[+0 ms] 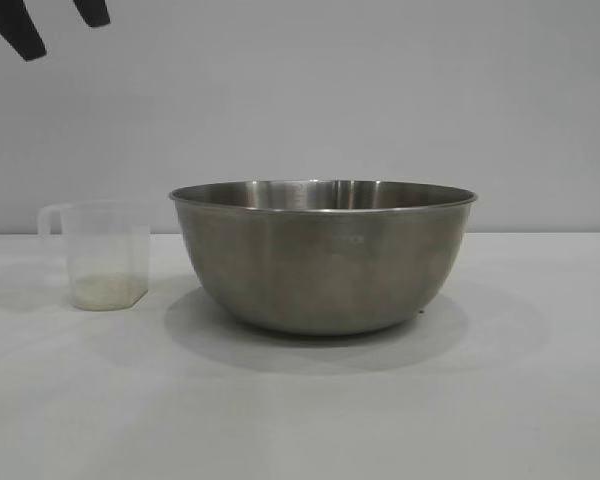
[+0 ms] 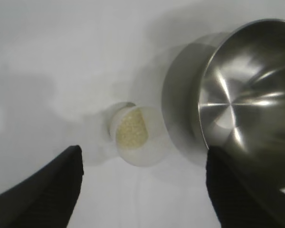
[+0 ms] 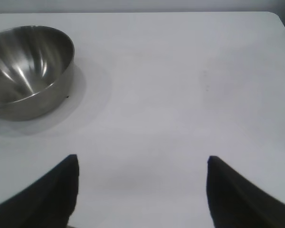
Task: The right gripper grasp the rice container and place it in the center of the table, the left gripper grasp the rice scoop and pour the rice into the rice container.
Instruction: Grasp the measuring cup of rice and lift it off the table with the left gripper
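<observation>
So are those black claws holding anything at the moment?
No. The left gripper hangs open above the rice scoop, and the right gripper is open over bare table.

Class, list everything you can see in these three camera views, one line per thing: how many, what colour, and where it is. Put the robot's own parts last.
rice container: one, brushed grey steel, standing upright mid-table; its inside looks bare.
rice scoop: one, translucent whitish plastic, upright on the table beside the container on the left arm's side, apart from it, loop handle facing away from the container.
rice: one small off-white mass, in the bottom of the scoop.
table: one, plain white, under everything.
wall: one, pale grey, behind the table.
left gripper: one, black, open, hovering above the scoop, holding nothing.
right gripper: one, black, open, over bare table away from the container, holding nothing.
</observation>
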Controlling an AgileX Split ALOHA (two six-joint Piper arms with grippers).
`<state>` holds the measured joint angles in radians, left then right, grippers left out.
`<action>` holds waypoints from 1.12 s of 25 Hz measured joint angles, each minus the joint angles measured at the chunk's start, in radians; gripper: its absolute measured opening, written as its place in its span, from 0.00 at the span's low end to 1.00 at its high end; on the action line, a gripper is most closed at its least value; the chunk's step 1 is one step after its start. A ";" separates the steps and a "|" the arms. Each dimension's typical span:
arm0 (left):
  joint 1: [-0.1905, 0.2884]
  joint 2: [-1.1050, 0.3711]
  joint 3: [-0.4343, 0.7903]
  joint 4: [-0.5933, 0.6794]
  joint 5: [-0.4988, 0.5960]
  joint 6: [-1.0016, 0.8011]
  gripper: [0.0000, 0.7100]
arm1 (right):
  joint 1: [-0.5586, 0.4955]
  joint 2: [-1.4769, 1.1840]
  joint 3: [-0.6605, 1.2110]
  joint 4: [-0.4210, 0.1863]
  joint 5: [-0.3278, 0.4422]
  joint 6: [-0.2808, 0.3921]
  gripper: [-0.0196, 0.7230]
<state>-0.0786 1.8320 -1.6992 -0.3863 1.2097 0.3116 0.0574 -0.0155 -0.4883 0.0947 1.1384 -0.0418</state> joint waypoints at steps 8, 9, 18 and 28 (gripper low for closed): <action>0.000 -0.081 0.000 0.040 0.028 -0.079 0.71 | 0.000 0.000 0.000 0.000 0.000 0.000 0.67; 0.000 -0.091 0.000 0.040 0.029 -0.084 0.71 | 0.000 0.000 0.000 0.000 0.000 0.000 0.67; -0.039 -0.225 0.000 0.042 0.034 -0.090 0.71 | 0.000 0.000 0.000 0.000 0.000 0.000 0.67; -0.130 -0.455 0.247 0.075 0.037 -0.092 0.71 | 0.000 0.000 0.000 0.000 0.000 0.000 0.67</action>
<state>-0.2082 1.3770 -1.4517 -0.3108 1.2464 0.2200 0.0574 -0.0155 -0.4883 0.0947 1.1384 -0.0418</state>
